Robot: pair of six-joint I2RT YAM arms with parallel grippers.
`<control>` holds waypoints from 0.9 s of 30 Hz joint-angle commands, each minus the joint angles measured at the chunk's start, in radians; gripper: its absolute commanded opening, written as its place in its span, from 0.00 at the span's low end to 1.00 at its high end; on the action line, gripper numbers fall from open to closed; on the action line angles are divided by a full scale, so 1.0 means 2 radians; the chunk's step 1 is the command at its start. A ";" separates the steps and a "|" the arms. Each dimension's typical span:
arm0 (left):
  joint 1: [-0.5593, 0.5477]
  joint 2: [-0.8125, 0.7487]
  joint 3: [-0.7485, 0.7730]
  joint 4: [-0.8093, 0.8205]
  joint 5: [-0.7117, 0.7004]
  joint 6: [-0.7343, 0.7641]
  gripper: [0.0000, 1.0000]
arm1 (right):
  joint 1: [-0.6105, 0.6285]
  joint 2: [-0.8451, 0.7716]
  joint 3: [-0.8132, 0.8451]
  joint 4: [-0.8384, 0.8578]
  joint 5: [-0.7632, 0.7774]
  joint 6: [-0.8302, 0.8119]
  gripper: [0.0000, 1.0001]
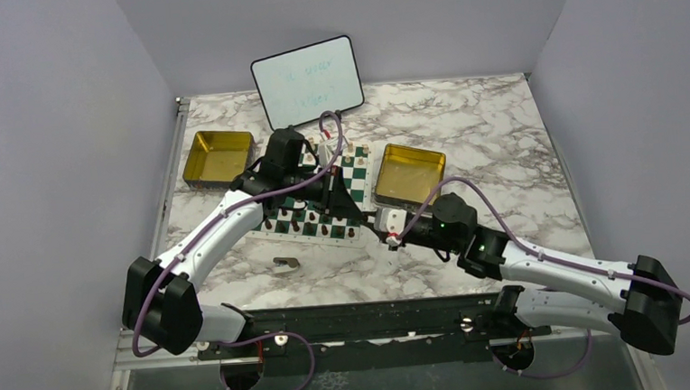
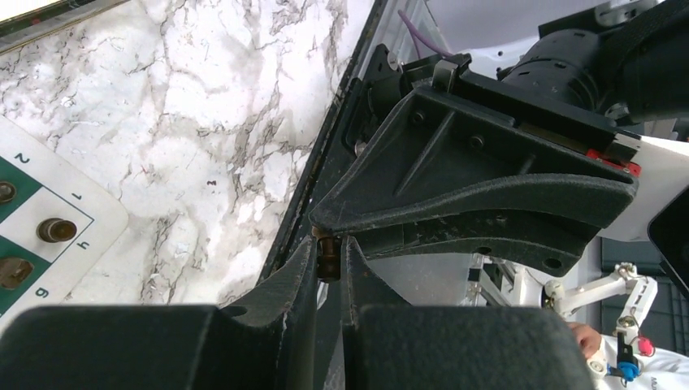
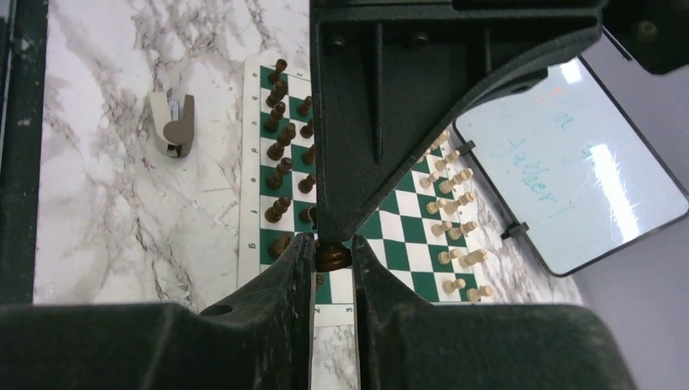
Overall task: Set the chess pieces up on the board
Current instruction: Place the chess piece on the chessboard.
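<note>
The left gripper (image 2: 327,244) is almost closed, and its two fingers press a small dark piece (image 2: 327,258) from both sides. The right gripper (image 3: 332,244) grips the same piece, with its fingers narrow around it. The piece is at the right edge of the board (image 3: 250,162), on the near side. It is held well above the board. The other dark pieces (image 3: 277,210) stand in the near rows and the light pieces (image 3: 455,195) in the far rows.
</note>
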 commanded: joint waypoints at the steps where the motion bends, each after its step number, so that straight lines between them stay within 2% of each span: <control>1: -0.002 -0.021 0.015 0.032 -0.012 -0.018 0.10 | 0.002 -0.019 -0.033 0.069 0.078 0.084 0.10; 5: -0.002 -0.027 0.003 0.043 -0.015 -0.026 0.10 | 0.002 -0.027 -0.043 0.087 0.094 0.104 0.09; 13: -0.002 -0.036 -0.005 0.060 -0.044 -0.042 0.06 | 0.003 -0.015 -0.050 0.107 0.079 0.140 0.11; 19: -0.001 -0.034 0.024 0.000 -0.107 -0.004 0.06 | 0.002 -0.036 -0.062 0.104 0.081 0.144 0.36; 23: 0.001 -0.027 0.050 -0.062 -0.155 0.029 0.06 | 0.003 -0.079 -0.072 0.081 0.066 0.142 0.52; 27: 0.008 -0.025 0.066 -0.101 -0.211 0.052 0.05 | 0.002 -0.132 -0.078 0.038 0.057 0.139 0.64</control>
